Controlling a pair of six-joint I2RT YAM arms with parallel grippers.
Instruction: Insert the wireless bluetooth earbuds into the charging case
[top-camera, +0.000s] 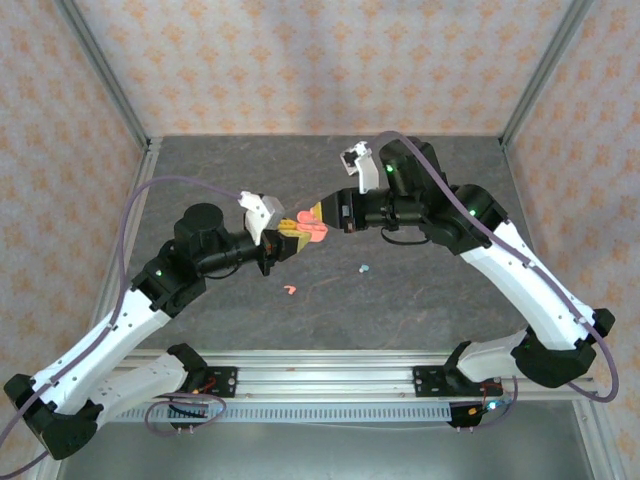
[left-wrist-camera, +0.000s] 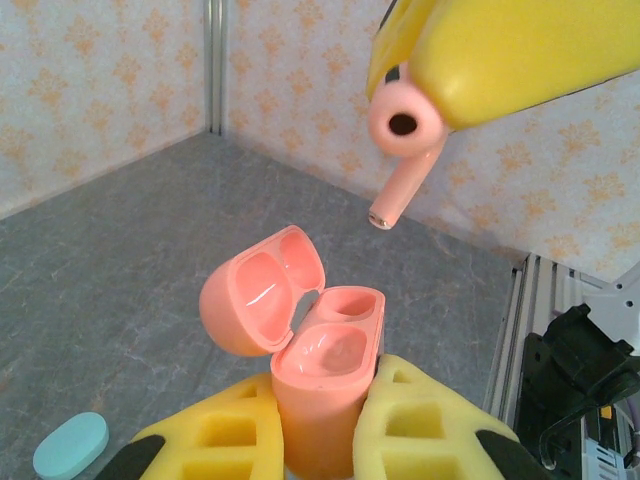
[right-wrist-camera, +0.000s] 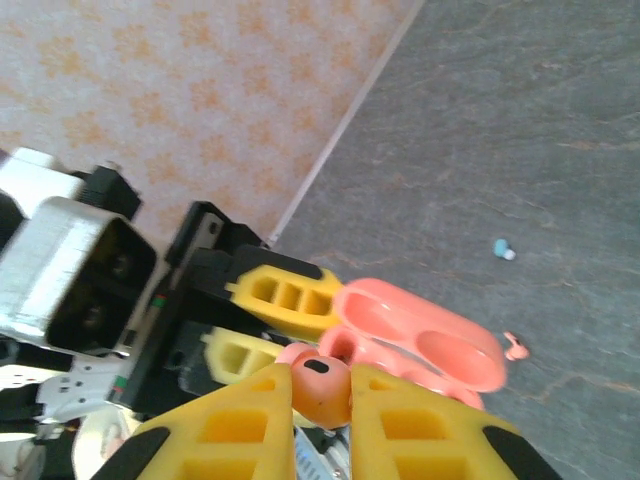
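My left gripper (left-wrist-camera: 327, 378) is shut on the body of a salmon-pink charging case (left-wrist-camera: 322, 385), held upright above the table with its lid (left-wrist-camera: 262, 300) hinged open and both wells empty. My right gripper (right-wrist-camera: 320, 378) is shut on a pink earbud (right-wrist-camera: 322, 388). In the left wrist view this earbud (left-wrist-camera: 405, 128) hangs above and to the right of the case, stem pointing down, apart from the wells. From above, the two grippers meet over the middle of the table, left (top-camera: 285, 240) and right (top-camera: 318, 213), with the case (top-camera: 310, 232) between them.
A second pink earbud (top-camera: 289, 290) lies on the grey table below the case, also seen as a pink earbud (right-wrist-camera: 516, 347). Teal earbuds (top-camera: 364, 268) lie to its right. A teal case (left-wrist-camera: 70, 445) rests on the table under my left gripper. Patterned walls enclose the table.
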